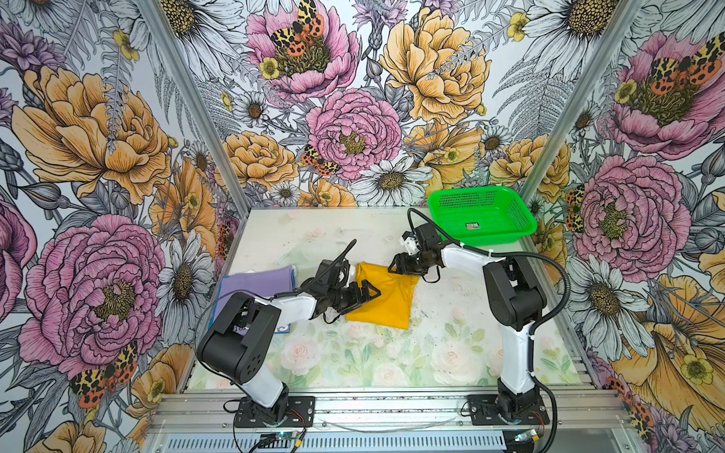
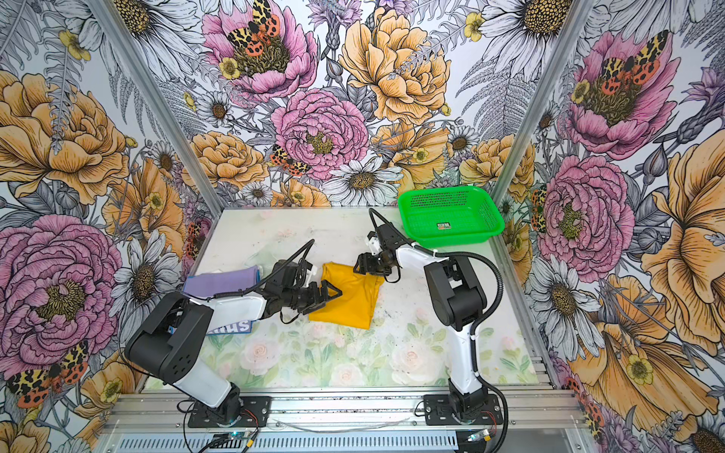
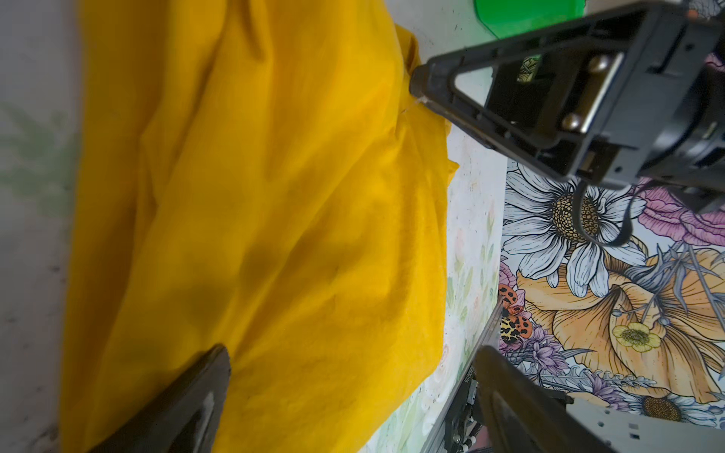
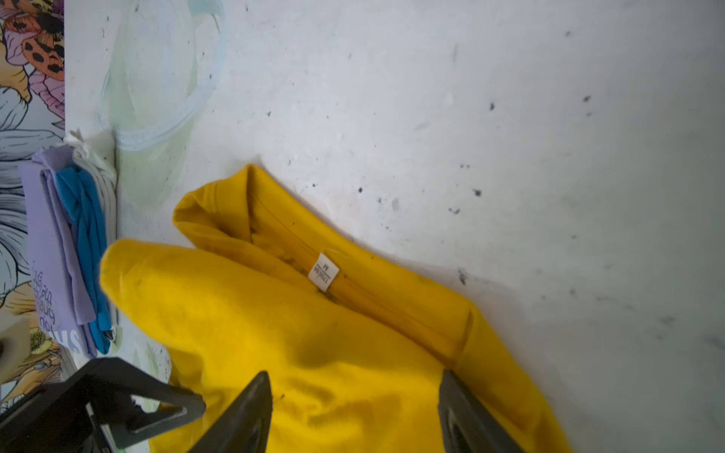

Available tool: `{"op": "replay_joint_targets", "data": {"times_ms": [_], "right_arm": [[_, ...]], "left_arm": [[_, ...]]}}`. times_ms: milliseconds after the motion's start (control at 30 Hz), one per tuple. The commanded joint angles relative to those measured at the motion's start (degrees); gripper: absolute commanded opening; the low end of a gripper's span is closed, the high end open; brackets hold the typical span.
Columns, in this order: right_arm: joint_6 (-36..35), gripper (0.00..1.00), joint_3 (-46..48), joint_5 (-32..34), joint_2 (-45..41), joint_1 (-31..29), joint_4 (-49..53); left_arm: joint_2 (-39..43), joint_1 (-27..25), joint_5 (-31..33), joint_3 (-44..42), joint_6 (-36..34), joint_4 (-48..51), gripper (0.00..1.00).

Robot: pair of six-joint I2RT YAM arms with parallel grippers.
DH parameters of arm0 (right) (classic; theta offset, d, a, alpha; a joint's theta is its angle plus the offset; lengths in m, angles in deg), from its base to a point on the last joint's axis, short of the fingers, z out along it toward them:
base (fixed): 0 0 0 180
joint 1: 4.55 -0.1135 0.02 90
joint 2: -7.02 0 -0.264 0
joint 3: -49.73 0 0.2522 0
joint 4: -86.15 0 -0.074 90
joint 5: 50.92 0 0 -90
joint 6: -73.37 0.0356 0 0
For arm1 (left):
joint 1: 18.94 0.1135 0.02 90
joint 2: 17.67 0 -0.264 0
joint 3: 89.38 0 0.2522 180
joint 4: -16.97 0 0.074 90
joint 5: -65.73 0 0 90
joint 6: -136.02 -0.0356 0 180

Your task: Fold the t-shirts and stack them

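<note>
Nearest, on the metal rail (image 1: 392, 406), stand both arms. Left gripper (image 1: 370, 292) and right gripper (image 1: 394, 267) have their jaws spread over the yellow shirt (image 1: 386, 306), pinching nothing that I can see. This shirt lies folded but rumpled in the middle of the table (image 1: 439, 345), its label (image 4: 323, 271) showing. It seems not yet stacked on the folded purple shirt (image 1: 255, 281) at the left. The left arm hides part of the purple one, and what lies under it is hard to tell

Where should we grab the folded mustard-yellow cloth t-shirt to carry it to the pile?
Likely the two far corners of the mustard-yellow cloth t-shirt, at the collar end, pinched from above: it lies flat, and the layers bunch thickest there.
</note>
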Motion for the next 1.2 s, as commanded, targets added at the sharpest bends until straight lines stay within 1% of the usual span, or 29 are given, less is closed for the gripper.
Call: {"op": "replay_joint_targets", "data": {"times_ms": [0, 33, 167, 267, 367, 400, 533, 633, 700, 800, 900, 967, 1033, 1167], "right_arm": [[-4.0, 0.88, 5.4, 0.2, -10.7, -0.8, 0.0], [-4.0, 0.91, 7.9, -0.1, -13.5, -1.4, 0.0], [-3.8, 0.92, 15.9, -0.7, -21.8, -5.3, -0.4], [-2.5, 0.92, 20.9, -1.3, -25.7, -9.0, -2.8], [-1.4, 0.91, 25.6, -3.1, -27.8, -12.3, -7.7], [-0.7, 0.91, 26.8, -3.5, -27.7, -13.2, -9.2], [2.1, 0.91, 30.6, -4.2, -24.7, -15.3, -15.2], [2.8, 0.9, 32.2, -3.9, -21.2, -16.1, -15.3], [3.2, 0.9, 34.0, -3.4, -20.6, -16.5, -15.3], [4.0, 0.9, 36.7, -3.2, -20.2, -16.5, -14.7], [4.3, 0.9, 38.1, -2.6, -20.4, -16.5, -13.3], [4.2, 0.9, 38.5, -2.4, -21.1, -16.4, -12.5], [4.4, 0.9, 38.3, -2.0, -23.2, -16.0, -11.8], [5.6, 0.91, 36.6, -2.2, -27.4, -12.3, -9.6]], "left_arm": [[0.9, 1.6, -1.6, 6.1, -1.4, 3.3, 0.99], [0.4, 1.8, -2.5, 9.1, -2.4, 4.8, 0.99], [-4.1, 2.6, -6.5, 17.5, -3.1, 5.6, 0.99], [-8.1, 2.6, -8.0, 22.7, -2.8, 5.1, 0.99], [-11.6, 2.9, -8.8, 26.1, -2.6, 4.5, 0.99], [-14.6, 3.1, -9.4, 26.7, -2.0, 3.6, 0.99], [-19.0, 3.8, -9.9, 27.9, -1.0, 0.7, 0.99], [-23.0, 5.3, -9.5, 28.4, -0.7, -2.0, 0.99], [-25.6, 6.4, -8.6, 29.8, -1.8, -2.8, 0.99], [-29.8, 7.5, -8.4, 34.0, -3.0, -2.8, 0.99], [-33.0, 8.0, -8.2, 38.5, -4.3, -0.8, 0.99], [-33.5, 8.1, -8.1, 40.5, -5.4, 1.3, 0.99], [-31.7, 8.3, -7.8, 40.8, -6.2, 2.6, 0.99], [-25.0, 8.6, -2.8, 40.3, -13.3, 12.9, 0.99]]}}
